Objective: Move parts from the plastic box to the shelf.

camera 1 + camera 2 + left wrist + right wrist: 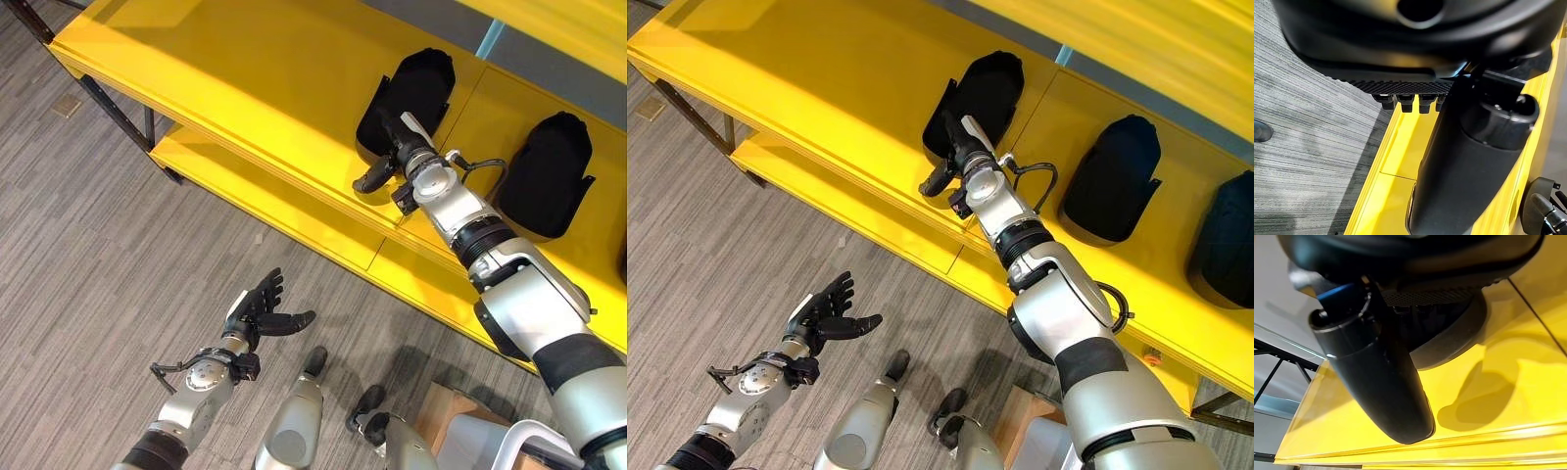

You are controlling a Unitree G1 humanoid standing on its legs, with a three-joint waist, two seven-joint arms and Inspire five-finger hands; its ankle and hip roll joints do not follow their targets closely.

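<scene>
Right eye view shows a rounded black part lying near the yellow shelf's front edge, the right hand upon it, fingers hidden, two similar parts alongside, the left hand spread open over grey floor.

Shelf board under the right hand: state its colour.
Bright yellow shelf board, clearest in the right eye view.

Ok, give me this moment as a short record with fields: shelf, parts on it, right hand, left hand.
shelf: yellow shelf, three tiers
parts: three black parts on the middle tier; nearest part, middle part, far part
right hand: right hand reaches onto the shelf at the nearest part; grip hidden
left hand: left hand open over the grey floor, holding nothing
</scene>
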